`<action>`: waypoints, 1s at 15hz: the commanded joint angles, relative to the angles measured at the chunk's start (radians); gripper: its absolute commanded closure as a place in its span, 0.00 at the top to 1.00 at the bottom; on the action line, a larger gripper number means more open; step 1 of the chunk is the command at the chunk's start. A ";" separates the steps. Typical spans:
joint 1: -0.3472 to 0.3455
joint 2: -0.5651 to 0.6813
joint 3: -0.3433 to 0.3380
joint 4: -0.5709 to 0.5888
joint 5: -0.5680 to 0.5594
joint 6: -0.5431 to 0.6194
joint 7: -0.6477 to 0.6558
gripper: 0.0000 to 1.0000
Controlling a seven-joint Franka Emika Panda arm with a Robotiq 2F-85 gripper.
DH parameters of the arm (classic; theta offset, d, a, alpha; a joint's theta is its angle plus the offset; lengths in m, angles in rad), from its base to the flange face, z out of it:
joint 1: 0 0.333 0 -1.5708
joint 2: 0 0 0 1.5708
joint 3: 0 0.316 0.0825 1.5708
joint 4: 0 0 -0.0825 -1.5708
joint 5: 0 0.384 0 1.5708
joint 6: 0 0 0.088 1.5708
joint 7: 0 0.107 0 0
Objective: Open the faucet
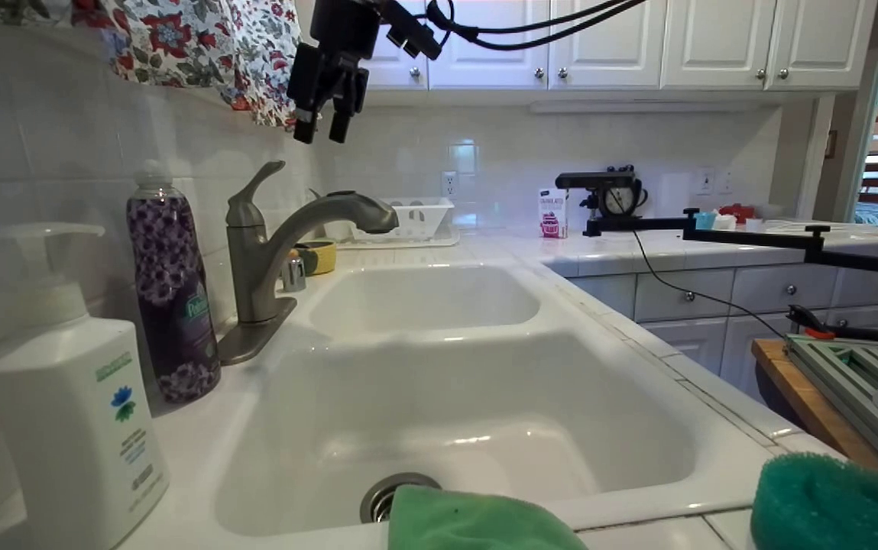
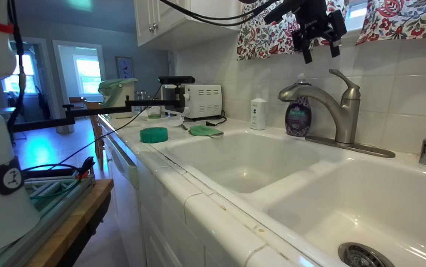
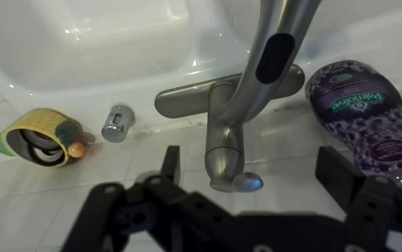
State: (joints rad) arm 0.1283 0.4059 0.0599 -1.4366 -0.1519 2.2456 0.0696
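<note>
The brushed grey faucet stands on its base plate behind the sink. It also shows in an exterior view and in the wrist view. Its lever handle tilts up and forward above the body; no water shows at the spout. My gripper hangs above the faucet with its fingers pointing down, apart from the lever. In the wrist view the two fingertips are wide apart with nothing between them in their grip. The lever tip lies between them in the picture, below.
A purple patterned bottle and a white pump soap dispenser stand beside the faucet. A chrome cap and a yellow holder are on the opposite side. The tiled wall and floral curtain are close behind.
</note>
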 commanded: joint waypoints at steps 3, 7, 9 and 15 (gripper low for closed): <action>0.026 0.105 -0.024 0.142 -0.023 0.002 0.024 1.00; 0.035 0.159 -0.045 0.200 -0.019 -0.008 0.050 1.00; 0.037 0.181 -0.054 0.217 -0.018 -0.001 0.059 1.00; 0.049 0.229 -0.074 0.273 -0.026 0.008 0.075 1.00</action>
State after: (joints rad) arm 0.1592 0.5943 0.0088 -1.2293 -0.1520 2.2647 0.1156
